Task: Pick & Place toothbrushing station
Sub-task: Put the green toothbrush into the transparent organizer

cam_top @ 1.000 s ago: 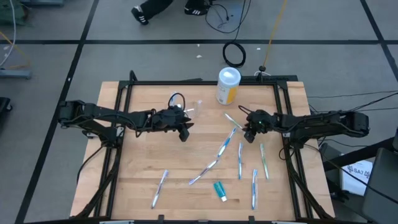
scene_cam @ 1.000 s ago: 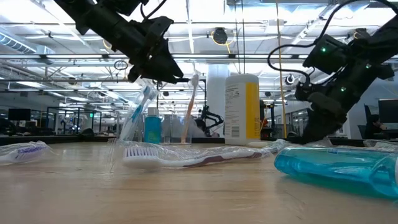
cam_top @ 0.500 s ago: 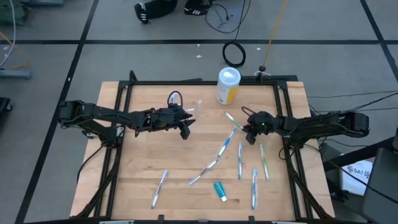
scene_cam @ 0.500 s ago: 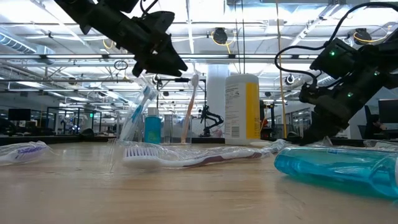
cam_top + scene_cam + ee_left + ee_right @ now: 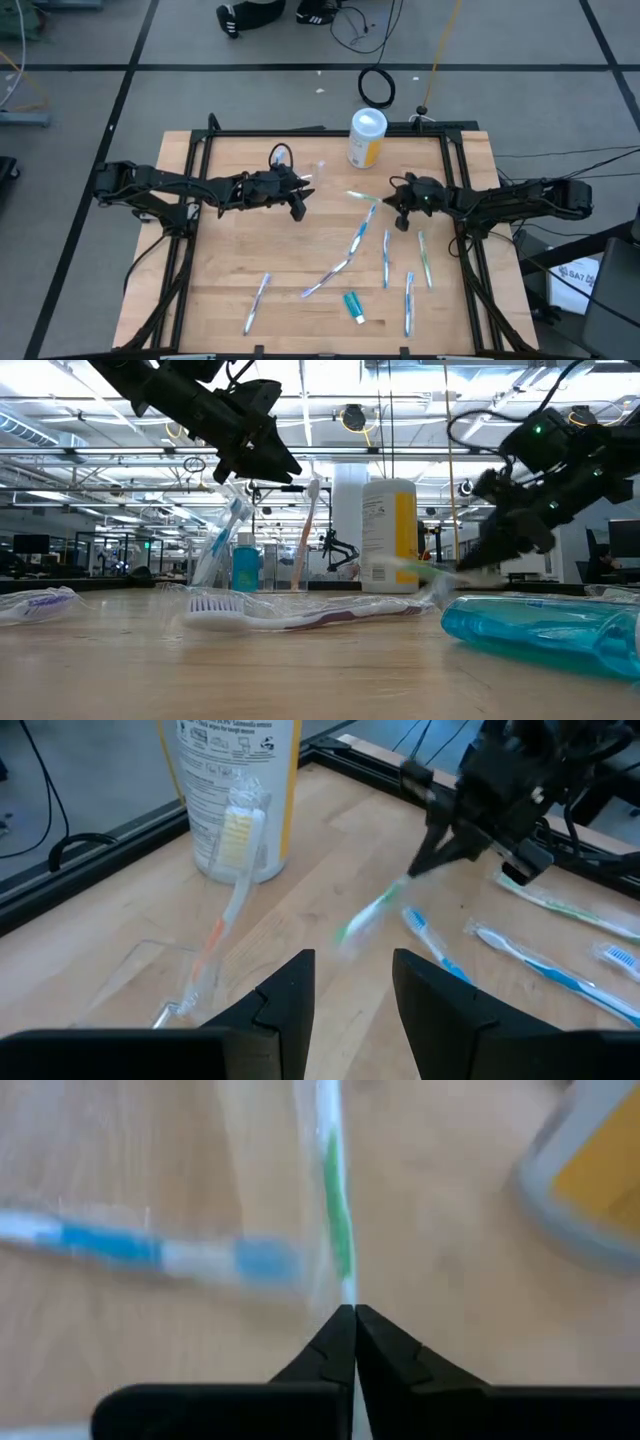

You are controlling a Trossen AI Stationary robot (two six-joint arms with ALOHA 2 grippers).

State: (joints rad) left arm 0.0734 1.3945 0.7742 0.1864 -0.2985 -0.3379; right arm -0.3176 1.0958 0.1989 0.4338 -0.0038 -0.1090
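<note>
Grabbing a green toothbrush off the counter, right side

Left hand (image 5: 296, 207) hangs half-spread just over the clear cup (image 5: 200, 982), which already has brushes in it. Right hand (image 5: 401, 203) is pinched tight on the green toothbrush (image 5: 361, 196), lifted off the counter (image 5: 240, 255), near the yellow canister (image 5: 366, 138).
</note>
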